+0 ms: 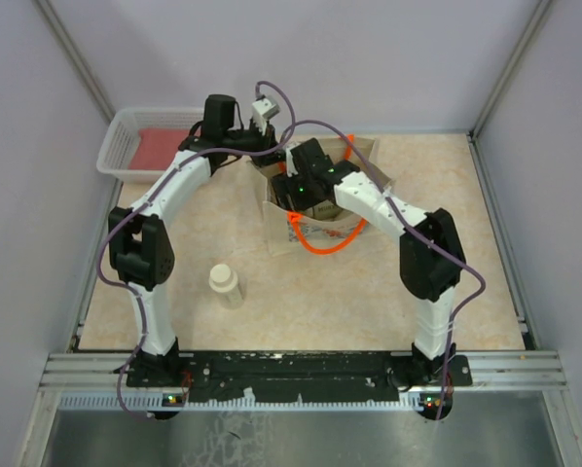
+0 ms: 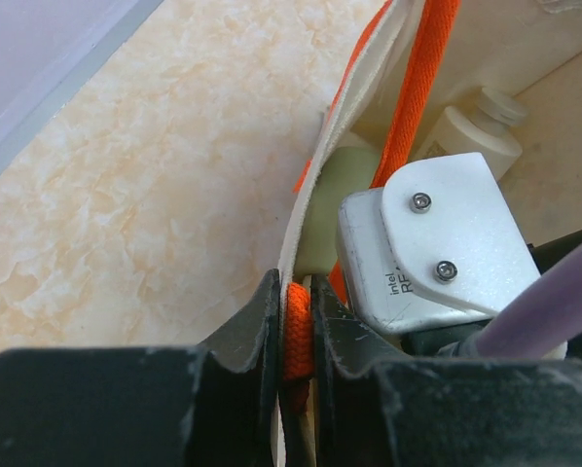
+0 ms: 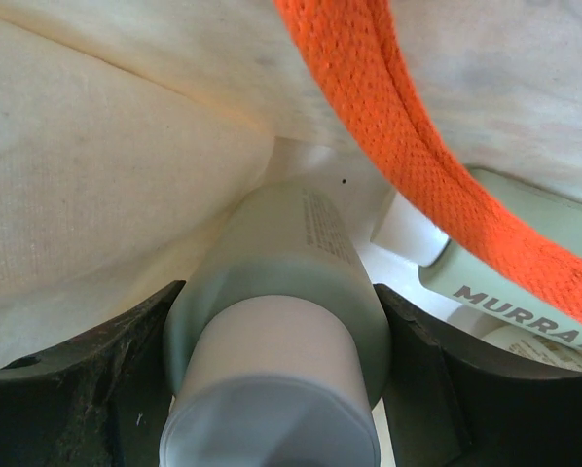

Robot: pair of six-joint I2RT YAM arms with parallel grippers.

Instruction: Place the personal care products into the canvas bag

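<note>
The canvas bag point(image 1: 315, 216) stands open at mid-table with an orange handle point(image 1: 326, 244) hanging at its front. My left gripper point(image 2: 296, 292) is shut on the other orange handle point(image 2: 298, 336) at the bag's rim point(image 2: 315, 185); in the top view my left gripper point(image 1: 270, 163) is at the bag's back-left edge. My right gripper point(image 3: 279, 292) is down inside the bag, shut on a pale green bottle point(image 3: 291, 263), cap toward the camera. A second pale green bottle point(image 3: 525, 287) lies beside it. A cream bottle point(image 2: 471, 126) lies in the bag. Another cream bottle point(image 1: 225, 284) stands on the table.
A white mesh basket point(image 1: 126, 131) with a red flat item point(image 1: 164, 146) sits at the back left. The right gripper's black body fills the bag's mouth. Grey walls close the table on three sides.
</note>
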